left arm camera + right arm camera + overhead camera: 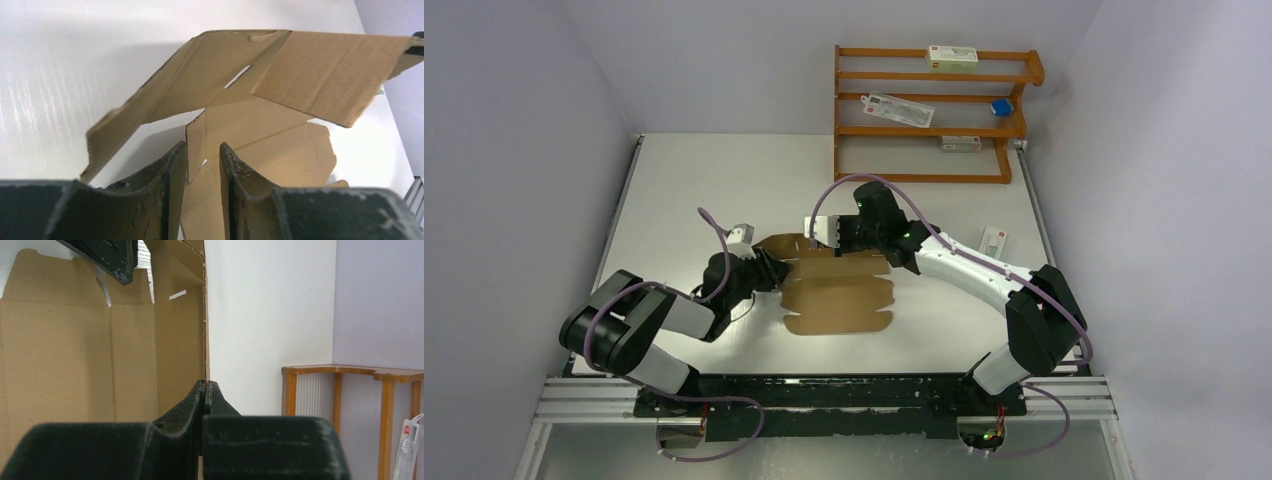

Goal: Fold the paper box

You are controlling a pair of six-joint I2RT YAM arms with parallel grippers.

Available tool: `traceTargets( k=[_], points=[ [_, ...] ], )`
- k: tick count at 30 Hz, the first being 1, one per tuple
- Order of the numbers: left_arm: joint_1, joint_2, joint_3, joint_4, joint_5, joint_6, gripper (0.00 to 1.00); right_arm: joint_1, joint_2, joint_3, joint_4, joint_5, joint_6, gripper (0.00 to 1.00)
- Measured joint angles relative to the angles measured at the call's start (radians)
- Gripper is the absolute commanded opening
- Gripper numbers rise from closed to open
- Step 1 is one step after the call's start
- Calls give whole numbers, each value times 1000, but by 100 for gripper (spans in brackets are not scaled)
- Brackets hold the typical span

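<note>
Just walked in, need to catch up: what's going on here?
Two robot arms are folding a brown paper box on the table. The right arm's fingers are pinched shut on a raised edge of the sheet. The left arm's fingers straddle a flap's edge, apart, not clamped yet. Part of the sheet lies flat.

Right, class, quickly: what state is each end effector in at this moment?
Left end effector: open, a paper box flap between the jaws, not clamped.
Right end effector: closed on the paper box edge.
</note>
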Motion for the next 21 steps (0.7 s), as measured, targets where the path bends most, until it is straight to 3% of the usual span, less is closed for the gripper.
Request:
traceTargets(
  k=[14, 21],
  points=[
    [-68, -71, -10, 5, 6, -8, 33, 29, 0, -21, 44, 23, 10, 0],
    [-98, -79, -10, -14, -16, -4, 39, 39, 0, -56, 73, 50, -5, 0]
  ],
)
